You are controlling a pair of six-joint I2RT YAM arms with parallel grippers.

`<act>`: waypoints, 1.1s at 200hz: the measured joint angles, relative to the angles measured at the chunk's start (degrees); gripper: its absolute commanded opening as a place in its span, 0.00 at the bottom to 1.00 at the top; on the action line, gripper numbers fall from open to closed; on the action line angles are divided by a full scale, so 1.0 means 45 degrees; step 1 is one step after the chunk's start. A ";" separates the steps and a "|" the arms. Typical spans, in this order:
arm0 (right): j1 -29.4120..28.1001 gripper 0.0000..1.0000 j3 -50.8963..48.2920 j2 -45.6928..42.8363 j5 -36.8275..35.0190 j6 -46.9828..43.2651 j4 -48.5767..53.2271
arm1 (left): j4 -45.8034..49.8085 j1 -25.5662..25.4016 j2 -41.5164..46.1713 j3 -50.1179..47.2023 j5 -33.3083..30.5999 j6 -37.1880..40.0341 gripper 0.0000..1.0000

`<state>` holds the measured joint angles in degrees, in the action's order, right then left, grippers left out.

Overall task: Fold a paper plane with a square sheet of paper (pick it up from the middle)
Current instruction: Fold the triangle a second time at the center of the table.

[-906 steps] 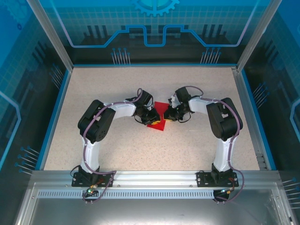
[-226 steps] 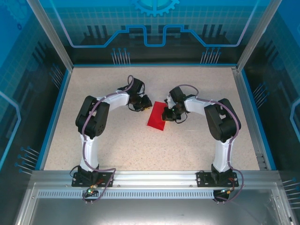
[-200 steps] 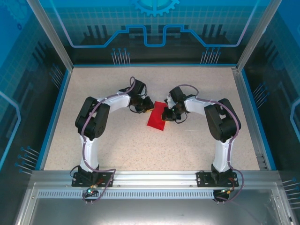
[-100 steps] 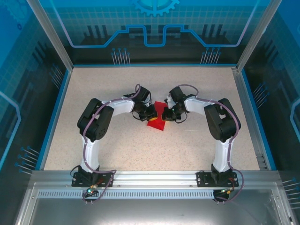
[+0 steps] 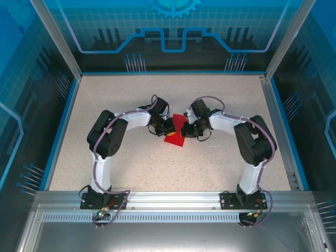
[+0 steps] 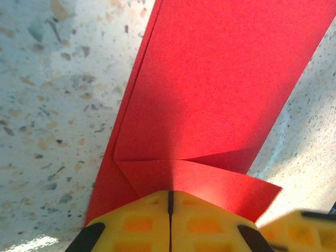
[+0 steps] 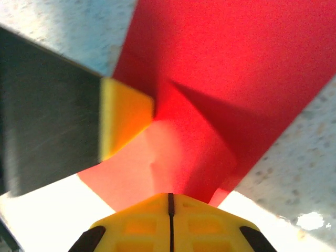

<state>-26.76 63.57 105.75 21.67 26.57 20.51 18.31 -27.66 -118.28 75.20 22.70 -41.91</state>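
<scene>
**Paper part-folded, both grippers over it**

From above, you see the square sheet of paper [image 5: 175, 138] lying mid-table [image 5: 131, 163] as a narrow red strip, with the left gripper [image 5: 169, 127] and right gripper [image 5: 188, 129] meeting over it.

In your left wrist view, the shut jaws appear to pinch a lifted corner flap [image 6: 210, 181].

In your right wrist view, closed jaws are empty just over the folded paper, with the left finger [image 7: 126, 118] crowding close.

No dart yet: nose and wing folds are left.

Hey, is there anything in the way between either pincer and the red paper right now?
Nothing visible is in the way. The left pincer and the right pincer are both shut, with their tips right at the red paper lying on the table.
</scene>
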 measured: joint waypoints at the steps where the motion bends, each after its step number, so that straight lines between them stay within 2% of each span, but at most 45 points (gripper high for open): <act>1: -0.0019 0.07 -0.0015 -0.0034 0.0000 -0.0005 0.0000 | 0.0000 0.0000 0.0000 0.0000 0.0000 0.0005 0.06; 73: -0.0622 0.07 -0.0053 -0.0175 -0.0049 -0.0010 -0.0097 | 0.0005 0.0000 0.0000 0.0000 -0.0029 -0.0029 0.07; 115: -0.0865 0.07 0.0306 0.0641 -0.0112 -0.0068 0.0233 | 0.0010 -0.0015 -0.0005 0.0000 -0.0039 -0.0034 0.06; 220: -0.0908 0.07 0.0549 0.0874 -0.0427 -0.0894 0.1307 | 0.0029 -0.0015 -0.0010 0.0005 -0.0083 -0.0034 0.07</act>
<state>-30.85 66.04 109.69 19.75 22.55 26.39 18.44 -27.73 -118.32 75.22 22.33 -42.06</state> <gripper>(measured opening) 0.070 0.066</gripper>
